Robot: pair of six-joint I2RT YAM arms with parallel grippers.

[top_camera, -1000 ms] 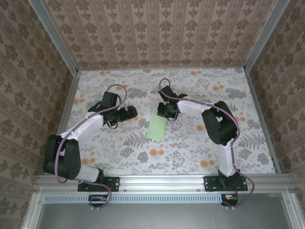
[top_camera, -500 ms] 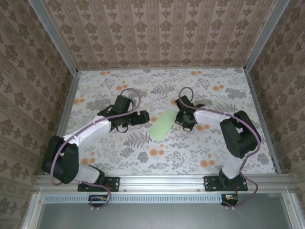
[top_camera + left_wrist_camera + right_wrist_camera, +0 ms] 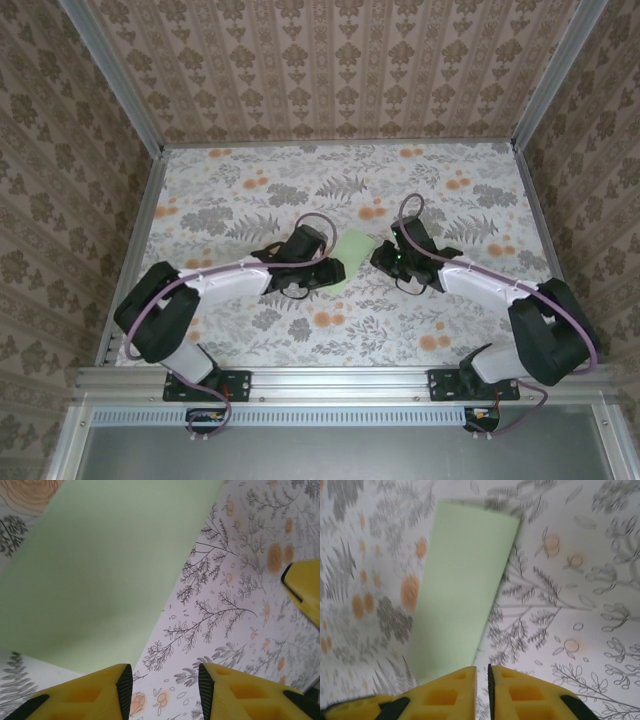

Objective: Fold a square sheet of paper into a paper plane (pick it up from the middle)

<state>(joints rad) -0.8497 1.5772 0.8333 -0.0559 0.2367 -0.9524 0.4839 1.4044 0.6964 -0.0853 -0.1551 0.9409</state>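
Now | one paper sheet | left gripper jaws apart | right gripper jaws together

left jaws parted, right jaws closed, arms stretched inward

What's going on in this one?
A pale green sheet of paper lies flat on the floral table as a narrow rectangle, between the two arms. The left hand is open beside one corner. The right hand is shut at a short end. The paper is not lifted yet.
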